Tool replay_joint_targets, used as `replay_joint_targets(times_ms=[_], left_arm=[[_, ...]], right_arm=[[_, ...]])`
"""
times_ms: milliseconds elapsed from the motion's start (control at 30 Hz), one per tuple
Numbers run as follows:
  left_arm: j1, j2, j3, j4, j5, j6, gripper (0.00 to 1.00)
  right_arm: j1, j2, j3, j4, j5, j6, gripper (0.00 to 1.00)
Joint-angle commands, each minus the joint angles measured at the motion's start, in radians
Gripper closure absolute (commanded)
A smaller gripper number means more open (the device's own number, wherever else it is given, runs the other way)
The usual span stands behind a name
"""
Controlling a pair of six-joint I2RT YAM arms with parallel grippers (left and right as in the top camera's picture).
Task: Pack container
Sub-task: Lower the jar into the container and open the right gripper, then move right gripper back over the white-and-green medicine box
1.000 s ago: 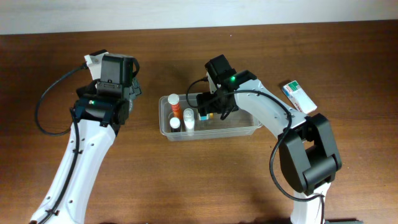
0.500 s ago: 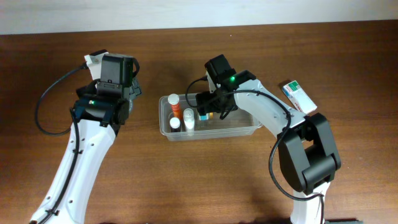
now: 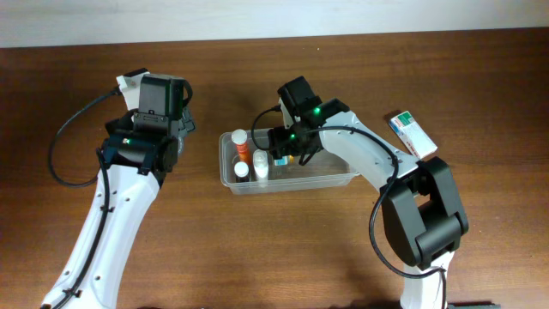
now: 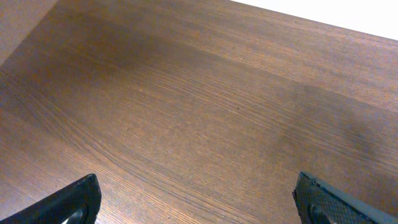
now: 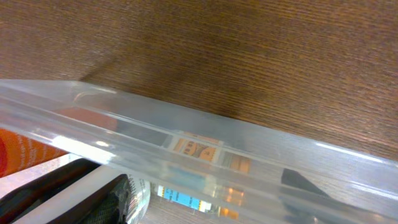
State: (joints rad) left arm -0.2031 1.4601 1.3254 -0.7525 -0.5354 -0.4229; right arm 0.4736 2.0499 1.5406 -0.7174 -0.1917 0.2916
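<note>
The container (image 3: 330, 174) is a clear plastic tub in the middle of the table. An orange bottle (image 3: 241, 145), a white bottle and a dark bottle with a white cap (image 3: 260, 163) stand at its left end. My right gripper (image 3: 286, 153) reaches down inside it, just right of those bottles. In the right wrist view the container's wall (image 5: 205, 134) crosses the frame. The right gripper (image 5: 205, 194) has its fingers (image 5: 93, 196) apart on either side of a blue-labelled bottle (image 5: 186, 199), with the orange bottle (image 5: 25, 155) to the left. My left gripper (image 3: 184, 123) hangs wide open over bare wood, left of the tub, and the left gripper (image 4: 199, 200) holds nothing.
A small white-and-green box (image 3: 413, 133) lies on the table to the right of the tub, beyond the right arm's elbow. The right half of the tub holds nothing. The table's far edge meets a white wall at the top.
My right gripper has shifted slightly left inside the tub toward the bottles, and its jaws have narrowed. The left arm has not moved.
</note>
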Motion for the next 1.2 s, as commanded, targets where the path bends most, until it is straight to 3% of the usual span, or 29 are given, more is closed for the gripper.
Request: replay_joint_targets(times_ms=[0, 333, 500, 567, 733, 1033, 1167], left_arm=[[0.003, -0.021, 0.002, 0.000, -0.011, 0.006, 0.01], [0.003, -0.021, 0.002, -0.001, -0.011, 0.006, 0.01], [0.003, -0.021, 0.002, 0.000, -0.011, 0.006, 0.01], [0.003, -0.021, 0.002, 0.000, -0.011, 0.006, 0.00], [0.003, -0.020, 0.002, 0.000, -0.011, 0.006, 0.01], [0.003, -0.020, 0.002, 0.000, -0.011, 0.005, 0.01], [0.003, -0.021, 0.002, 0.000, -0.011, 0.006, 0.01]], right_arm=[[-0.018, 0.018, -0.005, 0.000, -0.068, 0.005, 0.33], [-0.022, 0.018, -0.013, 0.003, -0.060, 0.002, 0.47], [-0.033, 0.007, -0.008, 0.003, -0.076, 0.002, 0.65], [-0.050, -0.019, -0.001, -0.001, -0.103, 0.001, 0.67], [-0.127, -0.159, 0.003, -0.030, -0.145, -0.006, 0.67], [-0.410, -0.399, 0.003, -0.175, -0.129, -0.149, 0.66], [-0.555, -0.394, 0.002, -0.183, 0.008, -0.244, 0.54]])
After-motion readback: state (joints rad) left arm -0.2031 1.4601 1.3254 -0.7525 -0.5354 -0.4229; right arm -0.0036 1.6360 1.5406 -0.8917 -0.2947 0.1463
